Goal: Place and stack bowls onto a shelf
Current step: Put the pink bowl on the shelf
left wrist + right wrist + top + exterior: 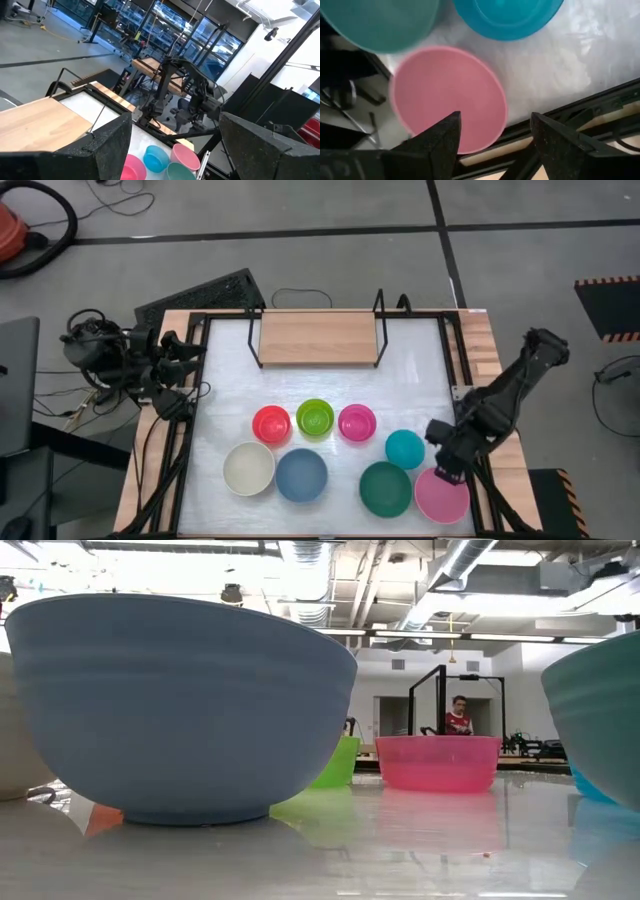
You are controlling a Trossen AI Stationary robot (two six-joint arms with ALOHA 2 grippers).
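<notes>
A: Which step is in hand?

B: The first pick, I'd judge. The shelf at top centre of the high view carries nothing, and all 8 bowls sit on the table below it. The right gripper hangs at lower right, just over the upper rim of the pink bowl.

A: Has it got hold of anything?

B: No. In the right wrist view its 2 fingers stand spread wide and empty, with the pink bowl's rim showing between them.

A: And the other arm?

B: The left gripper waits at the table's left edge, fingers parted, nothing held.

A: Where are the rest?

B: 3 small ones in a row mid-frame: red-orange bowl, lime green bowl, magenta bowl. The teal bowl is right of them. Along the bottom: cream-white bowl, blue bowl, dark green bowl.

A: The next move?

B: Probably lowering 1 finger inside the pink rim and 1 outside, then pinching. The dark green and teal bowls sit close, so the approach wants care.
</notes>
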